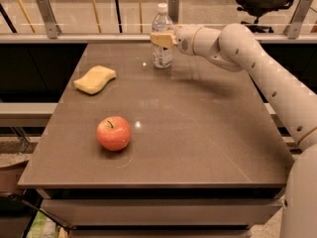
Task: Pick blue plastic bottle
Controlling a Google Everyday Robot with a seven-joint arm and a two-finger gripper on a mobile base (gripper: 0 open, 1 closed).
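The tan gripper (163, 39), at the far edge of the brown tabletop (198, 133), hides the middle of the clear bluish plastic bottle (162, 58), whose label print is too small to read. The white robot arm (277, 83) is cut off by the right edge.

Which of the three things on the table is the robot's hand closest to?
The blue plastic bottle, standing upright at the back: the gripper is right at its middle, while the apple and yellow sponge lie well away.
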